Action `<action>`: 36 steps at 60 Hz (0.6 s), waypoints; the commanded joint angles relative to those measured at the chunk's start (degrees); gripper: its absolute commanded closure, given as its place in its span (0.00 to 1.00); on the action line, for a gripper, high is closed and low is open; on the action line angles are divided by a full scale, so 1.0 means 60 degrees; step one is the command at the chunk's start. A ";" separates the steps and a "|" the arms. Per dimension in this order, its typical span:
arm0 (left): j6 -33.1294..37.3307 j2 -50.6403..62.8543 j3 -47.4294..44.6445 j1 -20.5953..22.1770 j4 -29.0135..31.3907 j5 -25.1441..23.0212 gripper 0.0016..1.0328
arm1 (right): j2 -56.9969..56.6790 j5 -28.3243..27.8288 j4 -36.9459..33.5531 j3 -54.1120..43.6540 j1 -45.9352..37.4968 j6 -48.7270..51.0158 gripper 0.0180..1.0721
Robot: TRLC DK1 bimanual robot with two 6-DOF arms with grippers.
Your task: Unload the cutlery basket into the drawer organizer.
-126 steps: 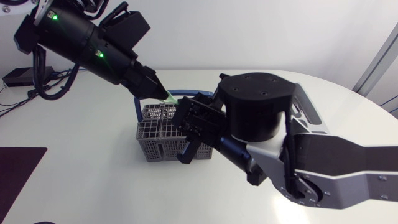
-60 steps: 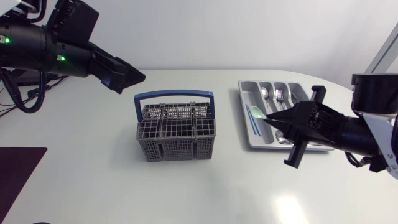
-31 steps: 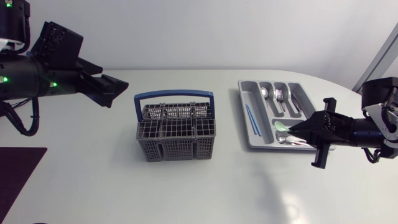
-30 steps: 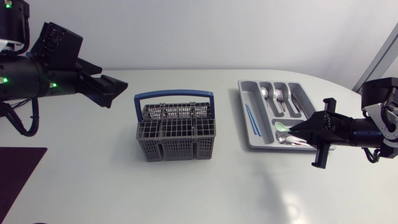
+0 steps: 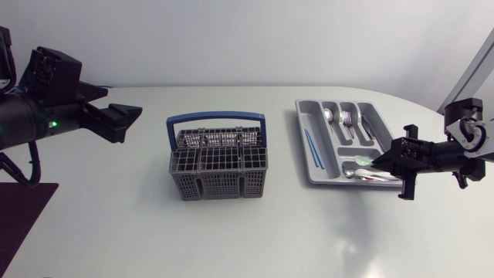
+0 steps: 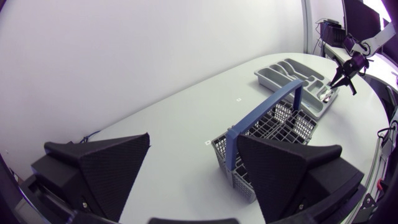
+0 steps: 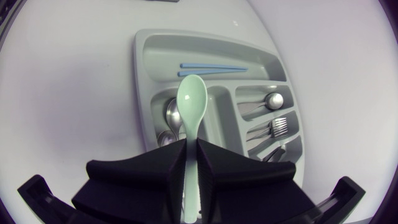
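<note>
The grey cutlery basket [image 5: 218, 164] with a blue handle stands mid-table, also seen ahead of my left gripper [image 6: 193, 177] in the left wrist view as basket [image 6: 268, 132]. My left gripper [image 5: 129, 123] hangs open and empty, well left of the basket. The grey drawer organizer [image 5: 304, 147] lies at the right. My right gripper [image 5: 383, 161] is shut on the handle of a mint-green spoon [image 5: 360, 161]. In the right wrist view the spoon [image 7: 191, 102] sticks out from my right gripper [image 7: 191, 146] over the organizer [image 7: 142, 74] and its compartment of metal spoons [image 7: 170, 117].
The organizer also holds two blue sticks [image 7: 214, 67] in its long side compartment, a fork [image 7: 275, 127] and another metal spoon [image 7: 271, 99]. The table's rounded edge runs just beyond the organizer on the right.
My right gripper has carried the green spoon to the right, from the basket to over the organizer's spoon compartment. My left arm has drawn back to the left, away from the basket.
</note>
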State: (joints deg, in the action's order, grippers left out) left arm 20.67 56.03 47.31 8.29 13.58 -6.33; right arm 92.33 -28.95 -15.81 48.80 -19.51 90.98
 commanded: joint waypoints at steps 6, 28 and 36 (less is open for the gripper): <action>0.0115 -0.0125 -0.0634 -0.0196 -0.0374 -0.0029 0.05 | 0.0768 0.0416 0.0028 0.0158 -0.0059 0.0701 0.88; 0.0145 -0.0286 -0.1029 -0.0474 -0.0741 -0.0073 0.05 | 0.1281 0.1134 0.1141 0.0071 0.0204 0.0921 0.86; 0.0145 -0.0403 -0.1103 -0.0518 -0.0741 -0.0117 0.05 | 0.1325 0.1368 0.1537 -0.0076 0.0322 0.0921 0.51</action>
State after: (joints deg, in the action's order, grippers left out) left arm 20.84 54.72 41.89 5.76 10.00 -6.61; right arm 98.94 -21.71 -7.42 49.06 -18.26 94.61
